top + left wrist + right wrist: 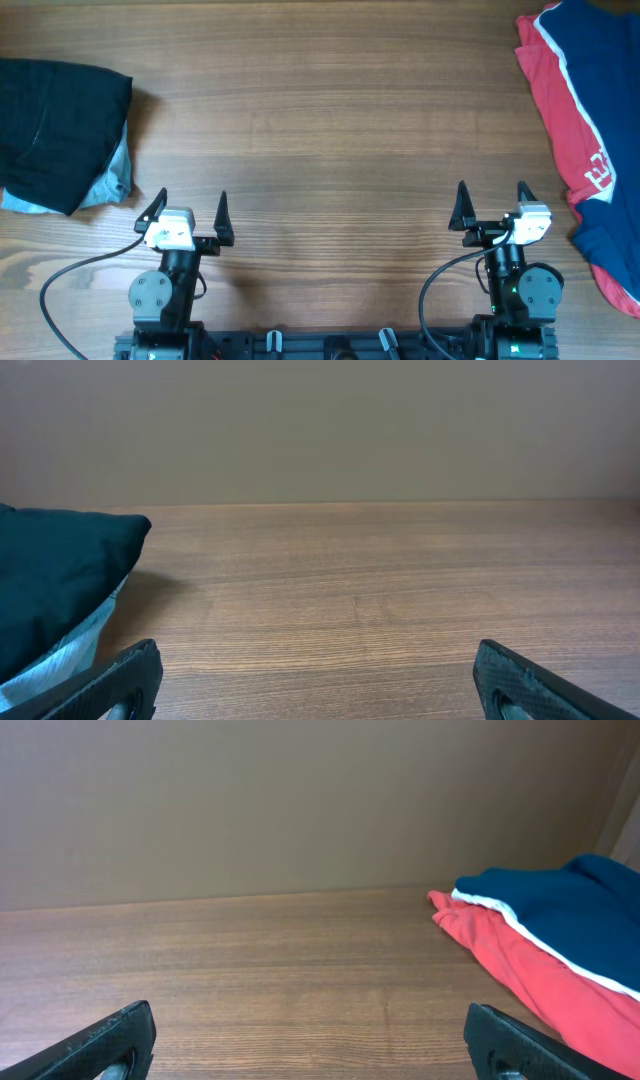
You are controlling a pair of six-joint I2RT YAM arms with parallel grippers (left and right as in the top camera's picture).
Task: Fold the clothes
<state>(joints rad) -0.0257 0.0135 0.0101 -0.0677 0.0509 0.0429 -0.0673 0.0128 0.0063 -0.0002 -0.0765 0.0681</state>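
Red-and-navy garment (590, 130) at the right edge, dark folded bundle (55, 125) at the left, both arms set low at the near side.

The wooden table (320, 120) is bare across its middle. The red-and-navy garment is spread unfolded, its long axis running from the far side toward the near side along the right edge, and part of it is cut off by the overhead frame. The dark bundle is laid on a light blue garment (115, 180), which shows at its near right corner. The left gripper (191, 200) and the right gripper (491, 192) are pointed toward the far side, well apart from each other and from the clothes. Both sets of jaws are spread wide and nothing is held. In the wrist views only the fingertips (120, 680) are seen at the lower corners.
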